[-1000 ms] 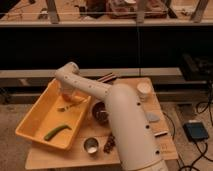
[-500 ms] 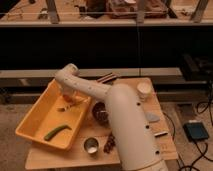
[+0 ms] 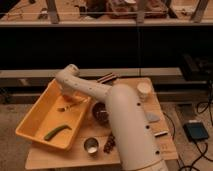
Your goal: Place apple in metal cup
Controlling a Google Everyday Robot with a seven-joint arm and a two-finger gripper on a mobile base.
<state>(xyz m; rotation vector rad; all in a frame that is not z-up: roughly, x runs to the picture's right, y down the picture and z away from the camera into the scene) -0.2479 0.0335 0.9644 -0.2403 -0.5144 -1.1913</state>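
Observation:
My gripper [image 3: 66, 94] reaches down into the yellow tray [image 3: 31, 125] at the table's left, hanging from the arm's elbow above the tray's back corner. It is shut, and a small orange-red shape at its tips is the apple [image 3: 76, 103], mostly hidden by the fingers. The metal cup [image 3: 91, 146], small and shiny, stands near the table's front edge, right of the tray and well in front of the gripper.
A long green vegetable [image 3: 56, 132] lies in the tray's front part. A dark bowl [image 3: 99, 112] sits beside the tray, a dark brown item [image 3: 109, 143] next to the metal cup, a white cup [image 3: 144, 89] at the back right. My white arm body covers the table's right middle.
The gripper has closed inside the tray at about the same spot. The arm has barely moved, and the other objects stay where they were.

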